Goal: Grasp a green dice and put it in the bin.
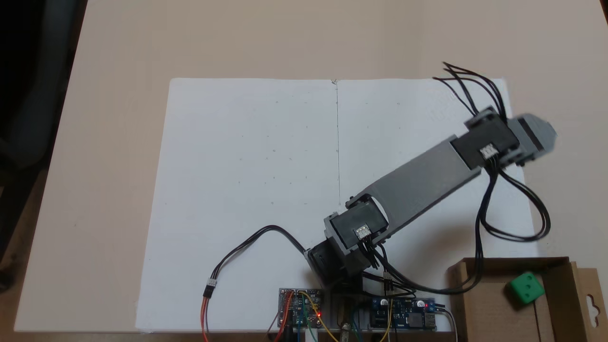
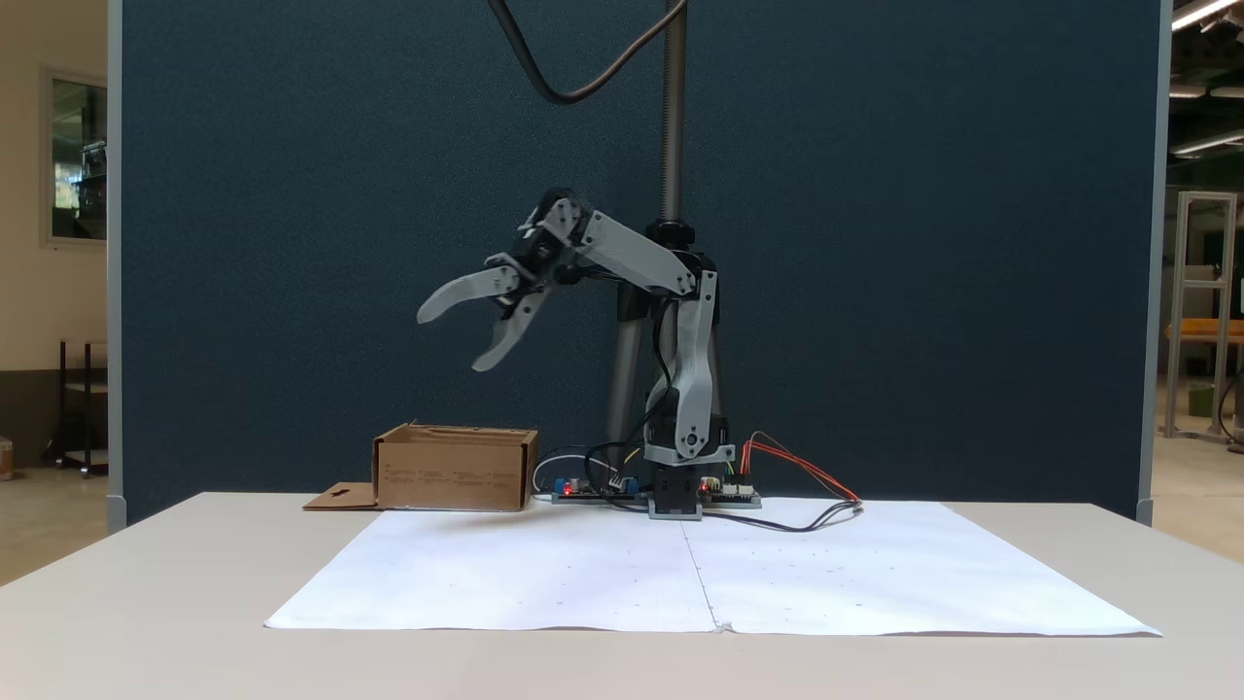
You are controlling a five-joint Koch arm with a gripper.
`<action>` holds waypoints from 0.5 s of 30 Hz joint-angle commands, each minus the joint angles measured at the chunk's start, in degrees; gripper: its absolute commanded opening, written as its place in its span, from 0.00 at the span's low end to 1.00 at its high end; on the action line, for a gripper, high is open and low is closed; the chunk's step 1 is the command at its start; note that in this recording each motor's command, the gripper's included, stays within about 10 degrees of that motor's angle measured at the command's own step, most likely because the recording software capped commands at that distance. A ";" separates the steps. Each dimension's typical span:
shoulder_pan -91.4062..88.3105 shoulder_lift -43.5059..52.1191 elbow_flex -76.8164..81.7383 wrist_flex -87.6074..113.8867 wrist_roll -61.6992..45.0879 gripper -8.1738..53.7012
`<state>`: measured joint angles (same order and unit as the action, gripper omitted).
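Dice (image 1: 526,287) lies inside the bin (image 1: 479,308) at the table's edge, while the gripper (image 2: 452,338) hangs in the air above, jaws partly open, holding nothing.

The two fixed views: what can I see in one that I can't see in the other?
In a fixed view, the green dice lies inside the bin, and black wires loop off the arm. In a fixed view, the fingers are partly open, high above the table, in front of a dark blue wall. In both fixed views you can see the arm, the bin, the white paper and the circuit boards.
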<state>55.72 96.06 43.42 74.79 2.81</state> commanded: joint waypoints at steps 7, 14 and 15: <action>-20.30 5.80 -0.88 -1.58 3.52 0.85; -37.44 8.00 -0.88 -1.67 3.60 0.85; -39.90 8.26 -0.88 -1.67 3.60 0.85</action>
<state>18.19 101.87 43.51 74.88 3.25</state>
